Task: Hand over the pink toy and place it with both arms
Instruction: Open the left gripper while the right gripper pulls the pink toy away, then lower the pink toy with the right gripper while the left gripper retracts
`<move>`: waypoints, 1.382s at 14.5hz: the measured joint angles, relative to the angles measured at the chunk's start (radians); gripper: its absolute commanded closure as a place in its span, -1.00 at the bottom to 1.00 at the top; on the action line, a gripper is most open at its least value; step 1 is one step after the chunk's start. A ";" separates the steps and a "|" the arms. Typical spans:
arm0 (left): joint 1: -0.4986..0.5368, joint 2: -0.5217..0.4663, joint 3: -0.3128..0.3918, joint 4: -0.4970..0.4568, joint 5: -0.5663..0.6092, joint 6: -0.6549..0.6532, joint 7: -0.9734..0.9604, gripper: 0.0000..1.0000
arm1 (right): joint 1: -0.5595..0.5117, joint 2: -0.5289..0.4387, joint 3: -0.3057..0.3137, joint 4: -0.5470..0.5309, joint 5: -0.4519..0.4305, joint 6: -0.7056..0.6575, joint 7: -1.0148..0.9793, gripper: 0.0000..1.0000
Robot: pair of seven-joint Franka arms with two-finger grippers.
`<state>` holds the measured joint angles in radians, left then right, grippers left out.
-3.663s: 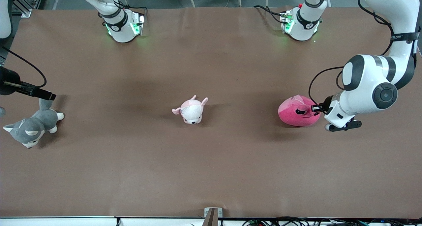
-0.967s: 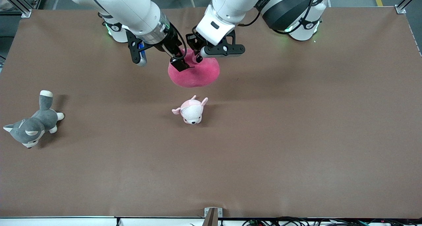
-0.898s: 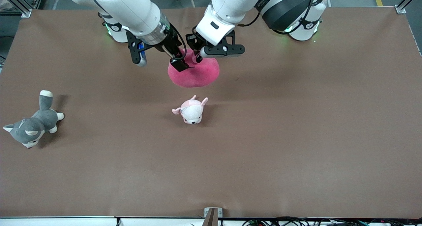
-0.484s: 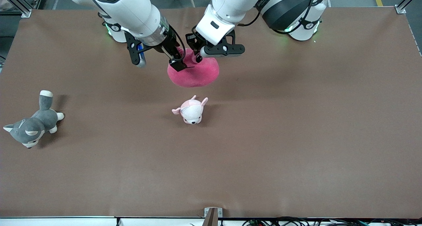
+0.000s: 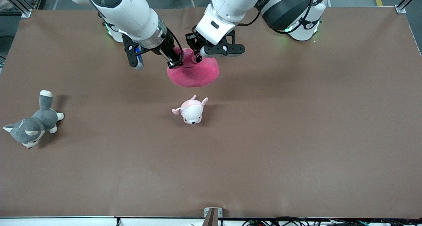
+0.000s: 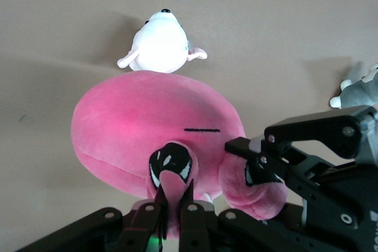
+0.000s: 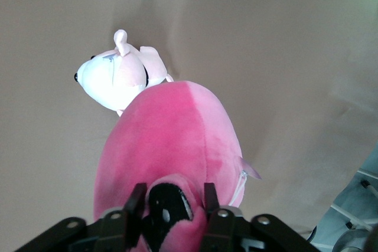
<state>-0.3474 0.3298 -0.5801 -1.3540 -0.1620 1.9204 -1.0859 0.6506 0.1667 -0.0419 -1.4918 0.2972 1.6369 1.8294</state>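
Above the table's middle, toward the robots' bases, the round hot-pink plush toy with dark squinting eyes (image 5: 194, 72) is hanging in the air between both grippers. The left gripper (image 5: 197, 56) is staying fully closed on one dark-patched flap of the pink toy; in the left wrist view its fingers (image 6: 155, 215) are pinching this flap (image 6: 170, 172) tightly. The right gripper (image 5: 174, 62) is standing at the toy's other flap, and in the right wrist view its fingers (image 7: 134, 203) are sitting on both sides of that dark patch (image 7: 168, 205), touching the plush and closing on it. In the left wrist view the right gripper is also showing beside the toy, with the second flap (image 6: 254, 184) between its fingers. On the brown table (image 5: 296, 127), the small pale pink-and-white animal plush (image 5: 191, 110) is lying nearer to the front camera than the pink toy. The grey-and-white plush dog (image 5: 31, 127) is lying near the right arm's end of the table, well apart from both.
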 measured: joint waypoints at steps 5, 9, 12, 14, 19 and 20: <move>0.000 0.000 0.000 0.000 0.000 0.000 0.000 0.97 | 0.000 -0.003 -0.003 0.001 0.000 0.004 -0.015 0.99; -0.001 0.000 0.000 0.002 0.000 0.000 0.000 -0.78 | -0.028 -0.013 -0.010 0.002 0.000 0.003 -0.076 0.99; -0.001 -0.001 0.000 0.013 0.002 0.000 0.000 -1.00 | -0.095 -0.021 -0.013 0.001 -0.001 -0.028 -0.171 0.99; 0.002 -0.007 0.002 0.021 0.015 -0.004 0.000 -1.00 | -0.168 -0.024 -0.017 -0.031 -0.002 -0.052 -0.285 0.99; 0.071 -0.078 0.006 0.041 0.134 -0.170 0.060 -1.00 | -0.439 -0.018 -0.027 -0.243 -0.004 0.017 -0.694 0.98; 0.102 -0.102 0.006 0.044 0.142 -0.220 0.108 -1.00 | -0.487 -0.017 -0.028 -0.280 -0.004 0.047 -0.758 0.98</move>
<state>-0.2453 0.2277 -0.5736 -1.3096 -0.0196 1.7007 -0.9775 0.1641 0.1500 -0.0699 -1.7717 0.2933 1.6839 1.0715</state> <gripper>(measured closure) 0.000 0.885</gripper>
